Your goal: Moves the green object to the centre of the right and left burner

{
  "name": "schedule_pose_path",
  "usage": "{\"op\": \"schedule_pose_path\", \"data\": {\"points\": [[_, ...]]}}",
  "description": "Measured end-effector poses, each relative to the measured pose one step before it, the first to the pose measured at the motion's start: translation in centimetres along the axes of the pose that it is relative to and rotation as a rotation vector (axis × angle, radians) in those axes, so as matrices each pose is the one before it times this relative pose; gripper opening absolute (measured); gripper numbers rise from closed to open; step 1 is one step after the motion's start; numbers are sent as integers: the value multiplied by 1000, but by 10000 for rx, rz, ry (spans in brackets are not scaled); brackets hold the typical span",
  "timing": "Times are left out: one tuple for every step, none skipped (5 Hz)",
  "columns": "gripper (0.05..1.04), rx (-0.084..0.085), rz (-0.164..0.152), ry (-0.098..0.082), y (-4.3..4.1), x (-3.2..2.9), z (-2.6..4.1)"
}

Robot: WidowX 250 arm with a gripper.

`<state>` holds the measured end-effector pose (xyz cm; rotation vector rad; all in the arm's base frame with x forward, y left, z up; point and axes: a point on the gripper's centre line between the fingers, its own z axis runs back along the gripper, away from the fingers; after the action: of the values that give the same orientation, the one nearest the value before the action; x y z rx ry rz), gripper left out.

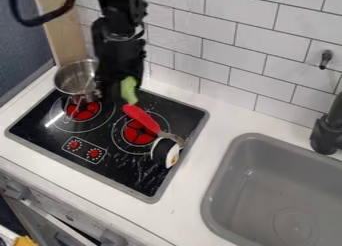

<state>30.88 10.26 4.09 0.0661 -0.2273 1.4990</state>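
Near the back edge of the stove, the green object awaits centring between the burners; my gripper clamps it.

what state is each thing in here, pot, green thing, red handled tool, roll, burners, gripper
pot: upright, lid off
green thing: roughly upright, at the gripper
red handled tool: lying over right burner
roll: on its side
burners: both red
gripper: hanging over stove's back
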Motion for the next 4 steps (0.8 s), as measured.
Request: {"op": "schedule_pose_path", "data": {"points": [[721, 277, 534, 75, 2393, 1733, -1469], [721, 225, -156, 603, 430, -420, -3076], [721, 401, -136, 68, 329, 197, -1859], [721, 8, -195, 22, -148, -2, -348]]}}
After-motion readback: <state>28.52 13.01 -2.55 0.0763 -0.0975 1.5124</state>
